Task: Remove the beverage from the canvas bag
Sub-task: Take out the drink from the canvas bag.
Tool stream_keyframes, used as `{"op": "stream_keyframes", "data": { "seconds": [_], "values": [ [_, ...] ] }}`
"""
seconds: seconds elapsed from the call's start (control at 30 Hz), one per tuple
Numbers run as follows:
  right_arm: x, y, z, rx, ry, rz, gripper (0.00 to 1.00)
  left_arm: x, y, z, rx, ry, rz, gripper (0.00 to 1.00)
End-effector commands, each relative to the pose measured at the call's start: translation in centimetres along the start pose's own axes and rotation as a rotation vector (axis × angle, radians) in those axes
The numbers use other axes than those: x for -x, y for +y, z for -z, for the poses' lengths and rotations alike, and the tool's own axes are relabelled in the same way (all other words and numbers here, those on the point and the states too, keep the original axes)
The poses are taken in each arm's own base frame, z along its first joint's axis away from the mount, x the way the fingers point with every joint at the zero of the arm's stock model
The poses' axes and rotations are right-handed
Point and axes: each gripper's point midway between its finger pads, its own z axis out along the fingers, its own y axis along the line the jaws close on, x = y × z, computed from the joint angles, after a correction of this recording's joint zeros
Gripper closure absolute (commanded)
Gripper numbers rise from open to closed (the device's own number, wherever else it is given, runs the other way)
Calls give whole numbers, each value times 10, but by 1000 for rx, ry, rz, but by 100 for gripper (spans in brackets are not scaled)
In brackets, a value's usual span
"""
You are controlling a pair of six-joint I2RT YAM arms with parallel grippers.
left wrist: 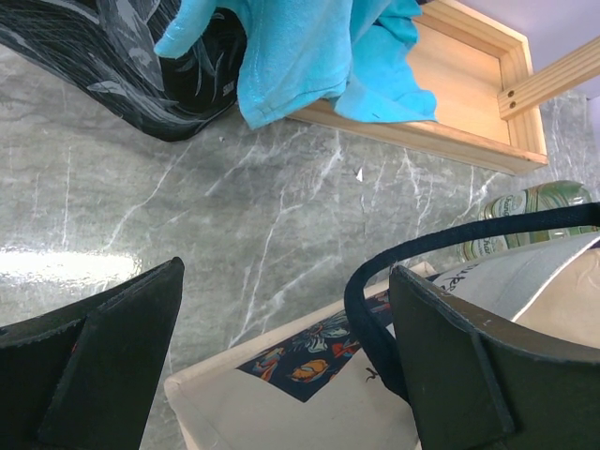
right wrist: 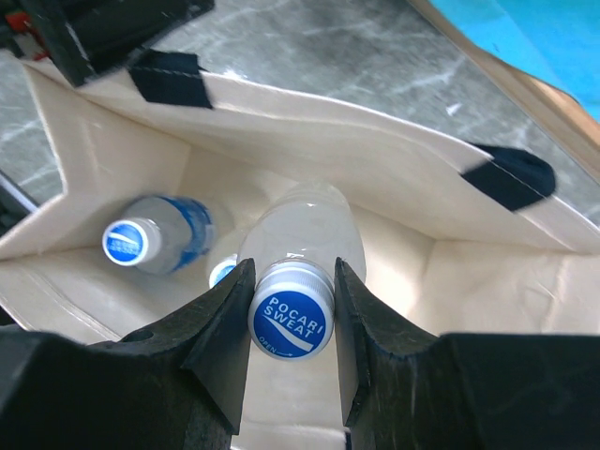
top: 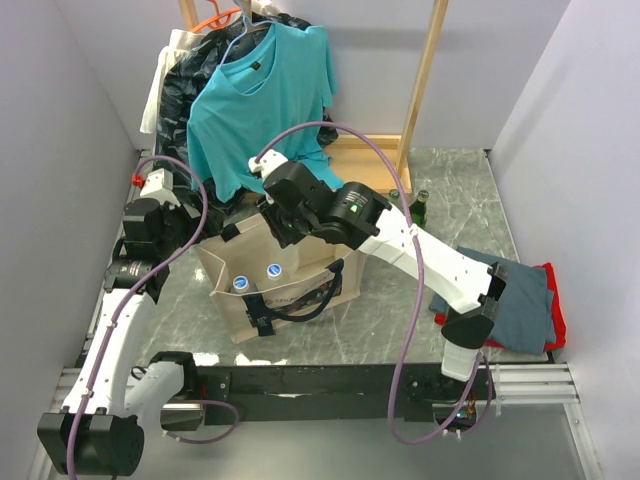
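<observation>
**Operator:** Where is the right arm?

**Spotter:** Your right gripper (right wrist: 292, 281) is above the mouth of the canvas bag (top: 240, 322). Its jaws are drawn in to a narrow gap and clamped on the neck of a Pocari Sweat bottle (right wrist: 300, 234), just under the blue-and-white cap. The bottle hangs from the gripper, partly out of the bag.

**Operator:** Anything else in there?

**Spotter:** In your wrist view, a second bottle (right wrist: 159, 234) with a blue label lies to the left of yours, apart from it. A third cap (right wrist: 222, 272) peeks out between the two.

**Operator:** And the left?

**Spotter:** Your left gripper (left wrist: 281, 272) hangs by the bag's far left side, fingers wide apart and holding nothing. A black strap handle (left wrist: 354, 300) curves just beside one finger. I cannot tell whether they touch.

**Operator:** Where does the bag sit?

**Spotter:** It sits mouth up near the middle of the marble table (top: 400, 320). Two green glass bottles (top: 421, 207) stand to its far right. A teal T-shirt (top: 260, 90) hangs behind it, and folded clothes (top: 515, 300) lie at the right edge.
</observation>
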Motion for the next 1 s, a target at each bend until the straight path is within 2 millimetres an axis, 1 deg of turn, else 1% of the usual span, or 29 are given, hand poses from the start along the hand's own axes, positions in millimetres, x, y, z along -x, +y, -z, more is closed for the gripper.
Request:
{"op": "stream_keyframes", "data": {
  "seconds": [0.0, 0.07, 0.5, 0.63, 0.7, 0.73, 0.83, 0.97],
  "values": [
    [51, -15, 63, -12, -231, -60, 100, 9, -10, 3, -48, -41, -3, 4],
    [53, -21, 69, -36, -249, -67, 100, 9, -10, 3, -49, -41, -1, 4],
    [62, -46, 101, -119, -331, -103, 100, 9, -11, 2, -52, -41, 0, 4],
    [67, -58, 121, -157, -369, -132, 100, 11, -10, 3, -44, -50, 0, 4],
    [66, -62, 125, -172, -378, -142, 100, 11, -10, 3, -47, -49, 3, 4],
    [67, -69, 130, -198, -391, -151, 100, 11, -11, 2, -51, -47, 2, 4],
    [63, -77, 134, -240, -390, -159, 100, 10, -14, 2, -65, -47, 6, 4],
    [62, -83, 143, -253, -416, -179, 100, 11, -15, 2, -72, -47, 5, 4]
  ]
}}
